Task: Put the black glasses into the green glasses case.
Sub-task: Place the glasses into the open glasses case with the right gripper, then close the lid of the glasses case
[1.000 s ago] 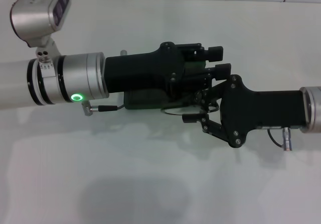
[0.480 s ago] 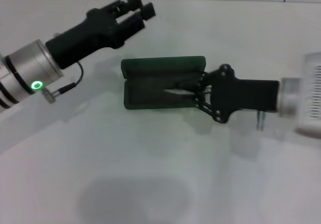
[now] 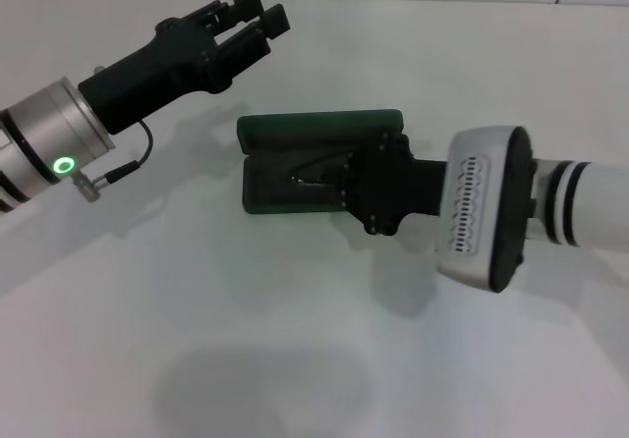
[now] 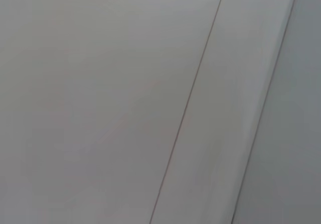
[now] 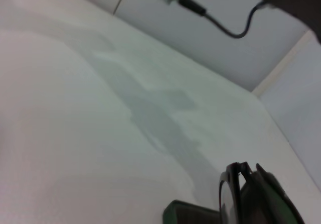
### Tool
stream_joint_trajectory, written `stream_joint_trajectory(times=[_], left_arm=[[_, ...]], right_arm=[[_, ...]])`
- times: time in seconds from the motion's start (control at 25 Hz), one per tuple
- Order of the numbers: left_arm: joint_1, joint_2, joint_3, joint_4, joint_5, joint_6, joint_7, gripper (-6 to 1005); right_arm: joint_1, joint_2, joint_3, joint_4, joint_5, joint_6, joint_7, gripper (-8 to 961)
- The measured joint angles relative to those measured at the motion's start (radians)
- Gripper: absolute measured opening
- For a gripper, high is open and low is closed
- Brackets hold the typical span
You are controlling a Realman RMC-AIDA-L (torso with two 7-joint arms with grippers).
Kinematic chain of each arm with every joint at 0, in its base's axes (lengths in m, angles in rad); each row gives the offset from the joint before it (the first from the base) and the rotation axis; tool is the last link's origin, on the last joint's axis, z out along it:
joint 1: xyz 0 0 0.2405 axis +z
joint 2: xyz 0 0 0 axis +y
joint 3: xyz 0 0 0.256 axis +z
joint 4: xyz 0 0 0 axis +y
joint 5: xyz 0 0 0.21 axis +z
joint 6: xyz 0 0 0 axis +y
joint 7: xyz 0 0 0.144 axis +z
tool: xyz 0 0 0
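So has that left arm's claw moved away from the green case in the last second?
No. The left gripper was already clear of the green glasses case a second ago; it still hangs up and back toward the robot's left, clear of the case.

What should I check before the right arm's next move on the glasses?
1. Green glasses case open, lid up: ok.
2. Black glasses over the case's lower half: ok, a lens and part of the frame show there.
3. Glasses fully seated in the lining: cannot tell, right tool covers that end.
4. Right tool released from the frame: cannot tell, its body hides the tips.
5. Left tool off the case, up and to the robot's left: ok.
6. White table around the case: ok, case lies flat on it.
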Motion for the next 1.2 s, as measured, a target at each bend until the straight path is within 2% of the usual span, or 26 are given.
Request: stream_joint_trajectory(times=[0.16,0.48,0.68,0.84,1.0,1.08,1.12,1.16,1.2], left_arm=[[-0.006,0.002,0.004,-0.001,0.002,-0.014,0.002,487],[-0.017,0.000,0.006,-0.005,0.015,-0.024,0.005,487],[-0.010,0.000,0.005,-0.006,0.016,-0.024,0.005,487],[-0.008,0.001,0.003,-0.005,0.016,-0.033,0.003,487],[-0.011,0.003,0.006,-0.001,0.016,-0.082,-0.015,487],[-0.022,0.009,0.007,0.001,0.019,-0.132,-0.044,487],[-0.032,0.012,0.007,0.002,0.030,-0.167,-0.067,487],[-0.046,0.017,0.007,0.004,0.047,-0.203,-0.093,487],[-0.063,0.021,0.007,0.005,0.075,-0.237,-0.120,486]], right_arm=[[0.014,0.000,-0.061,-0.008,0.014,0.095,0.004,195],[0.042,0.000,-0.104,0.003,0.050,0.154,0.006,201],[0.032,0.000,-0.105,0.003,0.088,0.132,0.006,202],[0.008,0.000,-0.064,-0.005,0.115,0.046,0.007,203],[-0.039,-0.010,0.125,0.002,0.114,-0.226,0.053,203],[-0.047,-0.018,0.286,0.057,0.103,-0.430,0.112,204],[-0.047,-0.020,0.331,0.078,0.100,-0.470,0.127,204],[-0.044,-0.027,0.448,0.139,0.097,-0.557,0.159,204],[-0.043,-0.033,0.515,0.174,0.096,-0.597,0.177,204]])
